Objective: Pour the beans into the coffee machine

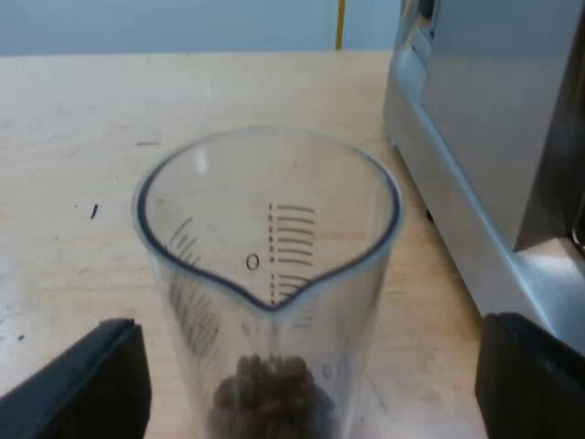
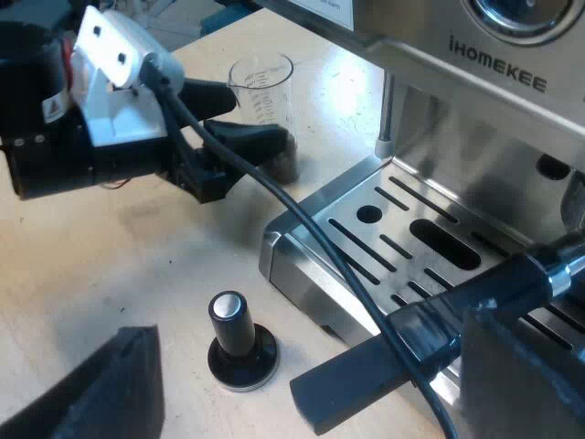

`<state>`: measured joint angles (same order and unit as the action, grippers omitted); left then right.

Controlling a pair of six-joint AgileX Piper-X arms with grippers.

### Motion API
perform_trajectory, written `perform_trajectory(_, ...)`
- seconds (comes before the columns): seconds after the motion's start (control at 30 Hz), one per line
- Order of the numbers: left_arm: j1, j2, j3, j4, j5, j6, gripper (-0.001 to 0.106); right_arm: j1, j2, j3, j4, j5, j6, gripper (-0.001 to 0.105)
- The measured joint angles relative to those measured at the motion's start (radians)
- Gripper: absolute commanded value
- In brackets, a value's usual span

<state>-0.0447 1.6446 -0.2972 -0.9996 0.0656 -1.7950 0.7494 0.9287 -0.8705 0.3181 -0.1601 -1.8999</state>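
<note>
Clear measuring glass (image 1: 270, 274) stands upright on the wooden desk (image 1: 73, 137), with a small heap of brown beans (image 1: 270, 393) at its bottom, near the espresso machine (image 1: 494, 137). The left claw (image 1: 306, 366) is spread wide around the glass, fingers clear of its walls. The right claw (image 2: 306, 366) gapes wide near a black-knobbed tamper (image 2: 239, 343) standing beside the machine's drip tray (image 2: 411, 229).
</note>
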Motion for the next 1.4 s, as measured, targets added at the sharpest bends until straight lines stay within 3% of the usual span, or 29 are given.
perform_trajectory(0.47,0.000,0.069,-0.099,0.005,0.000,0.021,0.082,0.000,0.000,0.000,0.000,0.000,0.000,0.069)
perform_trajectory(0.73,0.000,0.069,-0.099,0.007,0.000,0.021,0.046,0.000,0.000,0.000,0.000,0.000,0.000,0.069)
perform_trajectory(0.83,0.000,0.069,-0.099,0.007,0.000,0.021,0.040,0.000,0.000,0.000,0.000,0.000,0.000,0.069)
perform_trajectory(1.17,0.000,0.059,-0.088,0.011,0.017,0.021,0.039,0.000,0.000,0.000,0.000,0.000,0.000,0.069)
perform_trajectory(1.4,0.000,-0.050,-0.037,0.083,0.030,0.021,0.039,0.000,0.000,0.000,0.000,0.000,0.000,0.069)
